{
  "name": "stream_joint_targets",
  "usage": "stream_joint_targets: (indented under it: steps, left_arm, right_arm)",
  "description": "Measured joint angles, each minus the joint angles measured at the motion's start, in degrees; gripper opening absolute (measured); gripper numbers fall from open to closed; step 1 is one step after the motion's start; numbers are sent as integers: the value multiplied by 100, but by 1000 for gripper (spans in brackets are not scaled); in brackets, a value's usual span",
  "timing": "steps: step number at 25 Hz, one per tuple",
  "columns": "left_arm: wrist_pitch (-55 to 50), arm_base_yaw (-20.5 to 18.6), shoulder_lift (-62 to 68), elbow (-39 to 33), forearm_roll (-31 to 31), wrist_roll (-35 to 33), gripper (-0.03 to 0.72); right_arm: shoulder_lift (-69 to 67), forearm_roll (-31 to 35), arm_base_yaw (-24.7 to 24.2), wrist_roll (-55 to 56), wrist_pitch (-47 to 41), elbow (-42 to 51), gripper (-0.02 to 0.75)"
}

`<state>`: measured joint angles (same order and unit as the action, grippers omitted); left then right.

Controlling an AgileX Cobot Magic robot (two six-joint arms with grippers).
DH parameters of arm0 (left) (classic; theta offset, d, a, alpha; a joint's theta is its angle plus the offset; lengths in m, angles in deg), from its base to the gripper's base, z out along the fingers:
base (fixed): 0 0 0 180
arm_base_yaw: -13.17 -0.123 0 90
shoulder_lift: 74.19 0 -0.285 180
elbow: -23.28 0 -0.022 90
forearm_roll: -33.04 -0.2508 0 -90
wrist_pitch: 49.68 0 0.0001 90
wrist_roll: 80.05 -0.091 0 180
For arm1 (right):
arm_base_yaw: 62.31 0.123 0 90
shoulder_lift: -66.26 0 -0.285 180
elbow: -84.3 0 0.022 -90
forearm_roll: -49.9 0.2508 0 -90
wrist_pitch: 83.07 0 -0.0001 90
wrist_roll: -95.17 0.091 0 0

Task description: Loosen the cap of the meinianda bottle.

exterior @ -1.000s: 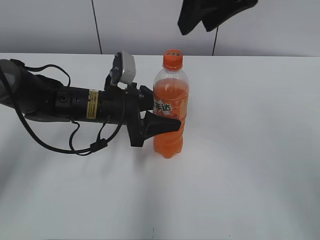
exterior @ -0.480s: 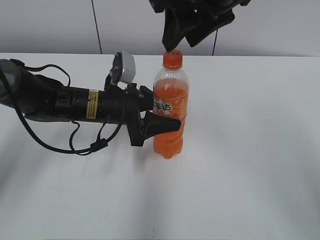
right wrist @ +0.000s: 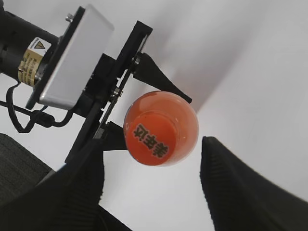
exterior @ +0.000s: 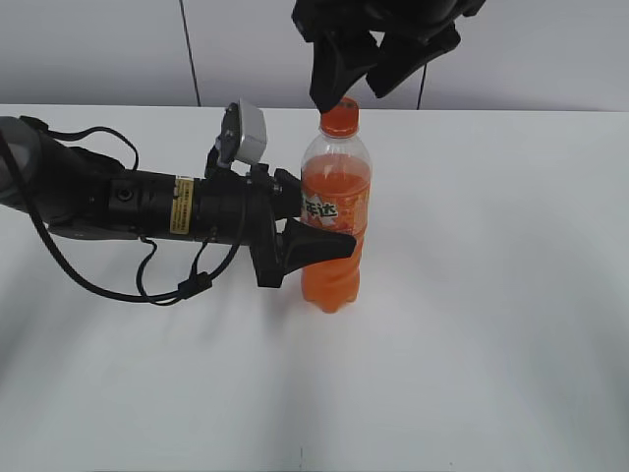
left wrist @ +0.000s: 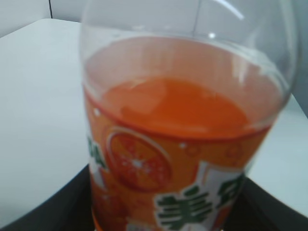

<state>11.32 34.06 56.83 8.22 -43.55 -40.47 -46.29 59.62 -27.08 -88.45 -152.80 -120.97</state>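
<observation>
Both grippers are at the one meinianda bottle, which stands upright on the white table, a little right of the middle in the exterior view. Its single orange cap is on the neck. The right gripper hangs directly above that cap with its two black fingers spread apart; in the right wrist view the cap lies between the two fingers with white table showing on either side of it, so neither finger touches it there. In the exterior view the left finger's tip sits level with the top of the cap, just beside it.

At the bottle's labelled waist, the left gripper reaches in horizontally from the left, its two fingers clamped on the bottle, one in front and one behind. The left wrist view shows the bottle filling the frame, with the orange liquid level just above the label and dark fingers at both lower corners.

One black cable loops beneath the left arm. Behind the table, a pale wall has two dark vertical seams.
</observation>
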Motion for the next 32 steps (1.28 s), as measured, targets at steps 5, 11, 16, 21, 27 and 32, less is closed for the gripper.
stream_joint_targets:
  steps: [5,11,16,21,27,32]
  left_arm:
    - [0,0,0,0,0,0,430]
    - [-6,0,0,0,0,0,430]
    - [-6,0,0,0,0,0,430]
    - [-6,0,0,0,0,0,430]
    - [-6,0,0,0,0,0,430]
    - [-6,0,0,0,0,5,430]
  right_arm:
    - [-208,0,0,-4,0,-9,473]
    - [-238,13,0,25,0,-9,446]
    - [-238,18,0,42,0,-9,387]
    - [-280,18,0,42,-5,-9,384]
    - [-304,18,0,49,-5,-9,358]
    - [-309,30,0,49,-5,-9,274]
